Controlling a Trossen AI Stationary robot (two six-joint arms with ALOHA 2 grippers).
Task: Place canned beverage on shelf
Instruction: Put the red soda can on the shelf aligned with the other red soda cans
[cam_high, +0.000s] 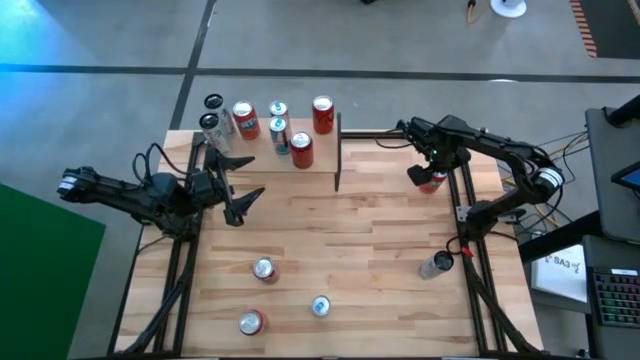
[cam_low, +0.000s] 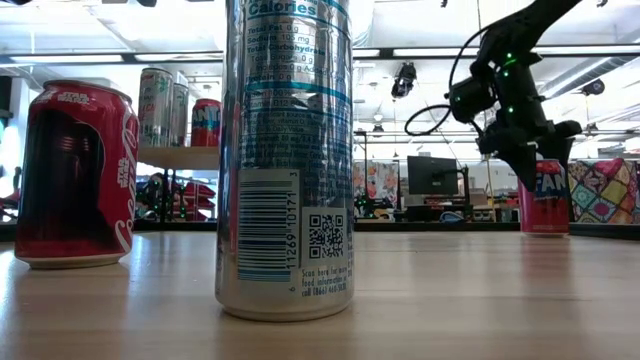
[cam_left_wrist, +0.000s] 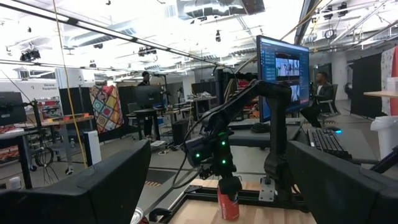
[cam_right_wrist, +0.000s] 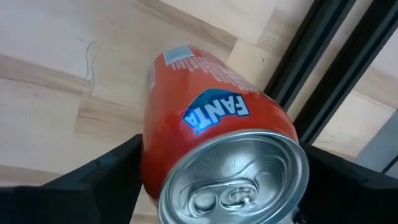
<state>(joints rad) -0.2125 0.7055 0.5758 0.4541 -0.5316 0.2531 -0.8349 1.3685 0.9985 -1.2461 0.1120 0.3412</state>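
An orange Fanta can (cam_right_wrist: 217, 134) stands upright on the tabletop near the table's far right edge, beside the black frame rail (cam_right_wrist: 323, 81). My right gripper (cam_high: 428, 172) points down over it, open, with one finger on either side of the can's top (cam_right_wrist: 233, 180); I cannot tell whether they touch it. In the low view the gripper (cam_low: 535, 165) covers the can's upper part (cam_low: 545, 205). The shelf (cam_high: 315, 176) stands at the far left-centre and bears several upright cans (cam_high: 246, 120). My left gripper (cam_high: 240, 198) hangs open in the air in front of the shelf.
Three cans stand upright on the near part of the table (cam_high: 264, 268) (cam_high: 320, 306) (cam_high: 251, 321). A silver can (cam_high: 436, 264) stands upright by the right rail. The middle of the tabletop (cam_high: 370, 230) is bare wood. A dark upright (cam_high: 338, 150) bounds the shelf's right end.
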